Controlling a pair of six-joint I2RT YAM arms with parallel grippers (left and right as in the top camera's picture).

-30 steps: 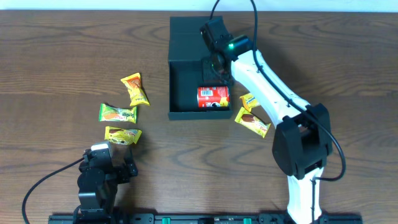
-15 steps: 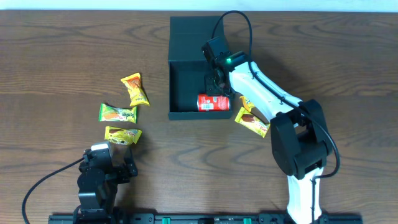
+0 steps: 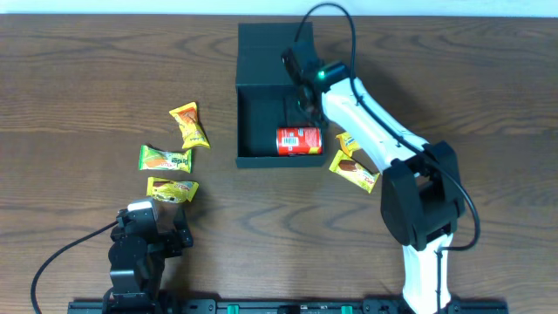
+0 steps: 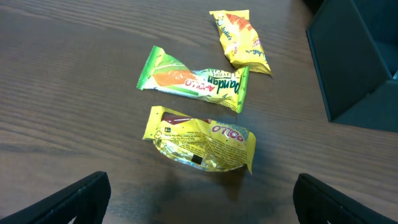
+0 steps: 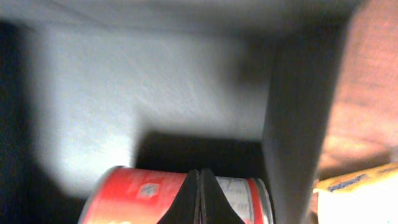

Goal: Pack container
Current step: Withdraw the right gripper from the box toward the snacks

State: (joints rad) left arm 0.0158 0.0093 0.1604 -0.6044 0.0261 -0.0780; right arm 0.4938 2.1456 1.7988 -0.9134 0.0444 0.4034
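Note:
The container (image 3: 261,52) is a dark teal box lying open, its flap lid flat at the far side. A small red can (image 3: 299,139) lies on its side in the container's near right corner. My right gripper (image 3: 306,98) hangs over the inside of the box, just beyond the can. In the right wrist view its fingers (image 5: 199,190) are pressed together with nothing between them, above the red can (image 5: 137,196). My left gripper (image 4: 202,208) stands open at the near left, just short of a yellow packet (image 4: 202,142).
Left of the box lie a yellow packet (image 3: 172,189), a green one (image 3: 166,160) and an orange-yellow one (image 3: 189,126). Two more packets (image 3: 353,173) lie against the box's right wall, under the right arm. The box wall (image 5: 298,112) stands right of the can.
The right gripper dipped toward the can half a second ago and has lifted back toward the far side. The can shifted only slightly. The left arm has not moved.

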